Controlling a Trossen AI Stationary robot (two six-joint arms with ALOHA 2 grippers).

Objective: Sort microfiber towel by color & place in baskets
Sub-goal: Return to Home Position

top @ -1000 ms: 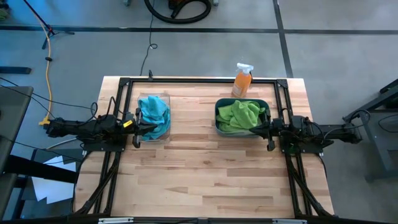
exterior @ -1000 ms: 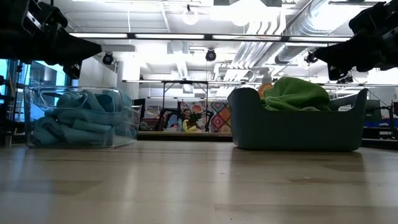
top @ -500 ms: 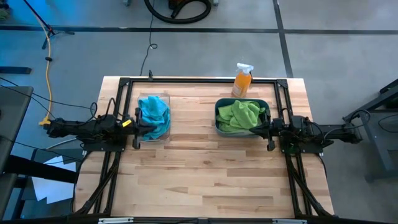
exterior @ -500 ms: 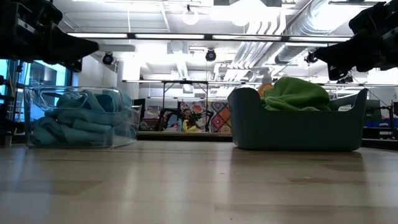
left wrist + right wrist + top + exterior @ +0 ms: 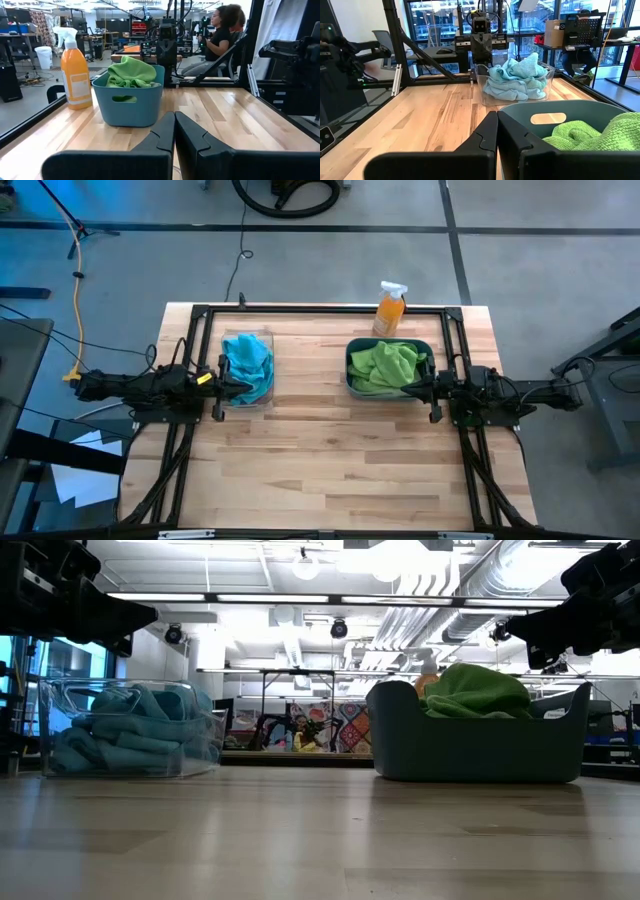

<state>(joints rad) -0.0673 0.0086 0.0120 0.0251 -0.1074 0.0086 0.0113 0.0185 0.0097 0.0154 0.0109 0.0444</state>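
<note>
Two bins sit on the far half of the table [image 5: 330,470], well apart, with a broad strip of bare wood between them and open boards across the whole near half. The clear bin [image 5: 65,705] on the left holds the blue towels [image 5: 247,360], heaped to about its rim. The teal tub [image 5: 470,755] on the right holds the green towels [image 5: 385,366], which mound above its edge. An orange spray bottle [image 5: 390,308] stands upright just behind the tub, close to the table's back edge. A black frame rail [image 5: 320,309] runs along that edge and down both sides, so my margins there are tight. The left gripper [image 5: 174,116] hangs raised over the near left corner of the clear bin, its fingers pressed together and holding nothing. The right gripper [image 5: 497,114] hangs over the near right corner of the tub, its fingers likewise pinched together and empty, with green cloth just below it. Both arms reach in level from the table's sides, pointing at each other. The wood is pale butcher block. Beyond it lies a lit workshop with ducts overhead, and a person [image 5: 220,30] sits at a bench past the right side.
</note>
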